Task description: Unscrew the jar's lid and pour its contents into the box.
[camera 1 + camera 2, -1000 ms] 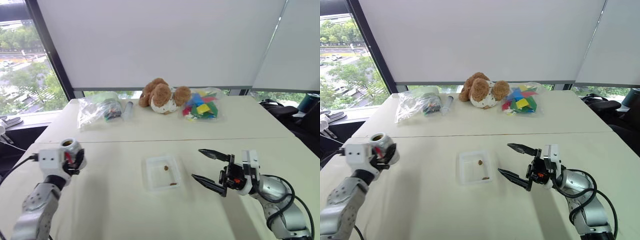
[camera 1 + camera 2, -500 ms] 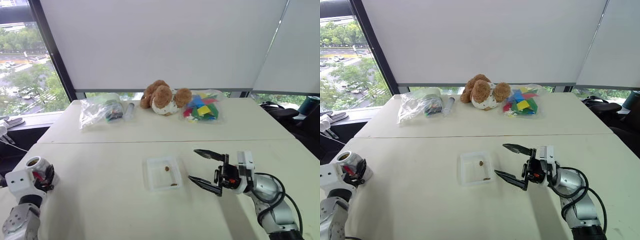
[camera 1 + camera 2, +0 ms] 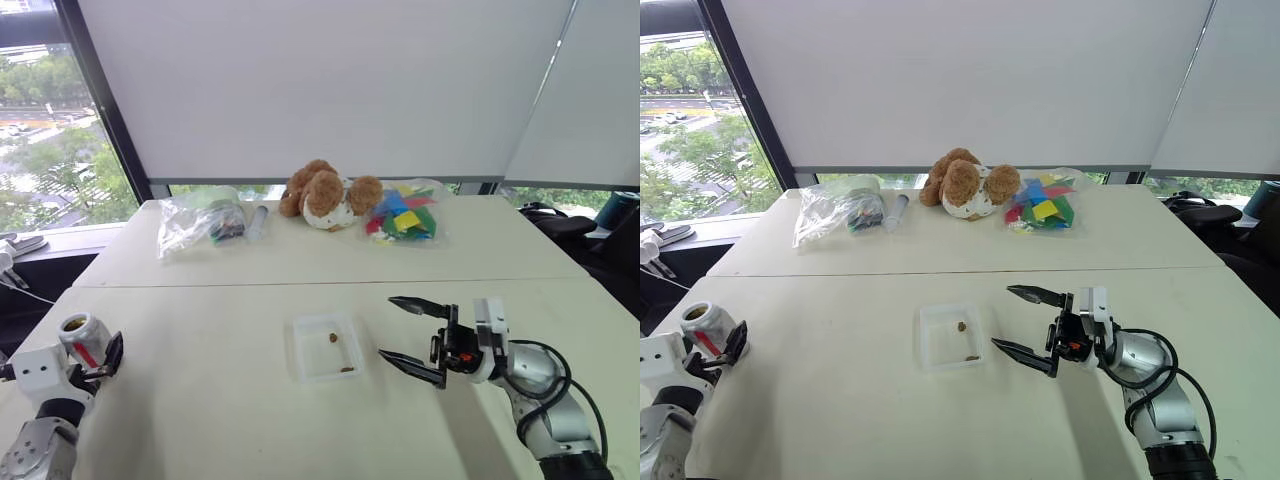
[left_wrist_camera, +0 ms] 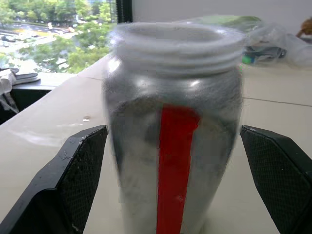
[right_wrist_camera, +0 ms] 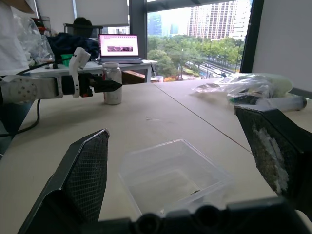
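Jar set down, uncapped
The jar (image 4: 173,131) stands upright between the left claw (image 3: 95,358)'s wide-open jaws, unheld; the right claw (image 3: 412,340) gapes empty beside the box (image 3: 325,346).

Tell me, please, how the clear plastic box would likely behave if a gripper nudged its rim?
The box looks thin-walled and shallow, so it would probably slide rather than tip. It holds only a few brown pieces, so it is likely very light and could skate on the smooth table. Its wide rim may flex if pinched.

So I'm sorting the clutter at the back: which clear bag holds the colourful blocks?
The bag of colourful blocks, right of the teddy bear. The other bag, left of the bear, holds mostly dark and green items.
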